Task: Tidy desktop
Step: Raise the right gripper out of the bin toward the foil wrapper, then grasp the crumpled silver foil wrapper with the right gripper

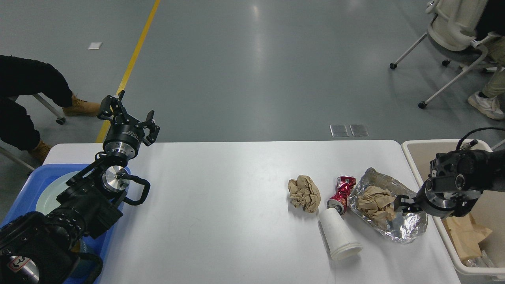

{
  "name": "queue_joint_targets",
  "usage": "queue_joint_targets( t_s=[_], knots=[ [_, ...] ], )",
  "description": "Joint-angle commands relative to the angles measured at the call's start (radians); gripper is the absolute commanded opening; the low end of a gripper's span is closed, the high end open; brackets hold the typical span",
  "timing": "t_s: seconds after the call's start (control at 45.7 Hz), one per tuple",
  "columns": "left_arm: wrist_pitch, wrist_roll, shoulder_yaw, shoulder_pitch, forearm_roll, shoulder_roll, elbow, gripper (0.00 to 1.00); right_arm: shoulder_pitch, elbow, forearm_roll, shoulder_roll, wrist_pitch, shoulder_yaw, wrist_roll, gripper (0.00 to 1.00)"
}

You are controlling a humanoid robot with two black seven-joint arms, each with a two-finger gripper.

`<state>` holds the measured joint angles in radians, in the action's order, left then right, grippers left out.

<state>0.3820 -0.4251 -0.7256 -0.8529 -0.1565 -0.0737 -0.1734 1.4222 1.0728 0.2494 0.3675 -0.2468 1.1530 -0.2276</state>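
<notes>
Head view first: nearest on the desktop (221, 197), a white paper cup (339, 236) is seen lying on its side, untouched. Just behind it a crushed red can (342, 192) is lying against the cup's closed end, and a crumpled brown paper ball (303, 193) sits just left of the can. To the right, a sheet of crinkled foil (394, 221) is spread, with a second brown paper wad (375, 203) resting on it. The right gripper (400, 202) is reached in low from the right edge, fingertips at that wad; whether it is actually pinched cannot be told. Some paper is already seen inside the beige bin (414, 165), so the tidying is judged begun, with most litter left. Further back, the left gripper (128, 114) is held raised above the blue tray (39, 177), fingers spread and empty.
</notes>
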Motion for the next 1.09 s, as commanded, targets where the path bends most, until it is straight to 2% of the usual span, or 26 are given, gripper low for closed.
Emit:
queue_joint_targets(
  t_s=[0.0, 0.372, 0.438, 0.46, 0.503, 0.525, 0.569, 0.591, 0.678, 0.81, 1.072],
  knots=[
    [0.000, 0.000, 0.000, 0.000, 0.000, 0.000, 0.000, 0.96, -0.063, -0.068, 0.001, 0.001, 0.000, -0.009, 0.001, 0.94],
    [0.000, 0.000, 0.000, 0.000, 0.000, 0.000, 0.000, 0.96, -0.215, -0.203, 0.004, -0.001, 0.000, -0.061, 0.001, 0.95],
    [0.000, 0.000, 0.000, 0.000, 0.000, 0.000, 0.000, 0.96, -0.233, -0.220, 0.005, -0.005, 0.000, -0.073, 0.001, 0.91],
    [0.000, 0.000, 0.000, 0.000, 0.000, 0.000, 0.000, 0.96, -0.241, -0.224, 0.005, -0.007, 0.000, -0.078, 0.001, 0.86],
    [0.000, 0.000, 0.000, 0.000, 0.000, 0.000, 0.000, 0.96, -0.250, -0.229, 0.004, -0.007, -0.008, -0.088, 0.001, 0.64],
    [0.000, 0.000, 0.000, 0.000, 0.000, 0.000, 0.000, 0.96, -0.250, -0.229, 0.002, -0.007, -0.015, -0.091, -0.001, 0.49],
    [0.000, -0.001, 0.000, 0.000, 0.000, 0.000, 0.000, 0.96, -0.252, -0.221, 0.001, -0.007, -0.029, -0.096, -0.001, 0.10],
    [0.000, 0.000, 0.000, 0.000, 0.000, 0.000, 0.000, 0.96, -0.252, -0.221, 0.001, -0.007, -0.045, -0.096, -0.001, 0.00],
    [0.000, 0.000, 0.000, 0.000, 0.000, 0.000, 0.000, 0.96, -0.252, -0.235, -0.001, -0.007, -0.097, -0.105, -0.001, 0.00],
    [0.000, 0.000, 0.000, 0.000, 0.000, 0.000, 0.000, 0.96, -0.255, -0.244, 0.001, -0.002, -0.111, -0.174, -0.001, 0.00],
    [0.000, -0.001, 0.000, 0.000, 0.000, 0.000, 0.000, 0.96, -0.252, -0.246, 0.004, 0.001, -0.114, -0.174, -0.001, 0.00]
  ],
)
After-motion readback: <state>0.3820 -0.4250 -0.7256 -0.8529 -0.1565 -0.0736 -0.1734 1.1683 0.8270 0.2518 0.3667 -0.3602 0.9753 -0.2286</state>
